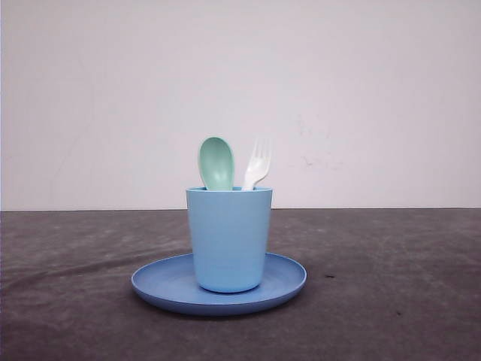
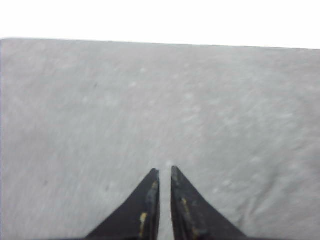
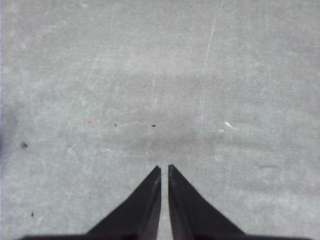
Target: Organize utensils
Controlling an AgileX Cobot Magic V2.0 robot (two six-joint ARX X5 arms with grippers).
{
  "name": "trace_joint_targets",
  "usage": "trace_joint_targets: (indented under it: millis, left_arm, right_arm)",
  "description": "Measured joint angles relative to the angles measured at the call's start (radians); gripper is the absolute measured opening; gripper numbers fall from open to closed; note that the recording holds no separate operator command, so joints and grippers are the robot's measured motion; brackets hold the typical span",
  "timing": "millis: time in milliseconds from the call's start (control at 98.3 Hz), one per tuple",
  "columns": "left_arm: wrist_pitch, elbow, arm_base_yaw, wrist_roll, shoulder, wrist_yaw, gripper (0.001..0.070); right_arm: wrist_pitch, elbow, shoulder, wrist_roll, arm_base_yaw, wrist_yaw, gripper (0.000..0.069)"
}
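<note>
My left gripper [image 2: 165, 170] hangs over bare grey table [image 2: 100, 110], its two dark fingers [image 2: 145, 205] drawn together with only a thin slit between the tips, and nothing held in them. My right gripper [image 3: 164, 167] is the same: fingers [image 3: 190, 210] closed to a narrow gap, empty, above a scuffed grey stretch of the table with a few small specks on it. In the front view the mint-green spoon [image 1: 216, 163] and the white fork [image 1: 257, 163] both stand upright inside the light blue cup [image 1: 229, 237], heads up above the rim, the spoon on the left with its oval bowl showing, the fork just to its right and leaning a little toward the right. Their handles are hidden inside the cup. The cup stands on the blue round plate [image 1: 289, 280], roughly at its middle, and the plate sits on the dark table about centre, in front of the pale wall [image 1: 376, 90]. Neither utensil is anywhere between or beside my jaws; how far off the cup lies from either gripper I cannot tell.
</note>
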Motion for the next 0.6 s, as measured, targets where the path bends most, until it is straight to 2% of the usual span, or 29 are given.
trace_joint_targets:
  millis: [244, 254, 600]
  left_arm:
    - [0.075, -0.084, 0.031, 0.000, -0.032, -0.003, 0.0014]
    - [0.109, -0.102, 0.032, 0.000, -0.032, 0.020, 0.0014]
    - [0.108, -0.102, 0.032, 0.000, -0.032, 0.020, 0.0014]
  right_arm:
    - [0.000, 0.000, 0.000, 0.000, 0.000, 0.000, 0.0024]
    - [0.000, 0.000, 0.001, 0.000, 0.000, 0.000, 0.0024]
    - [0.000, 0.000, 0.001, 0.000, 0.000, 0.000, 0.0024]
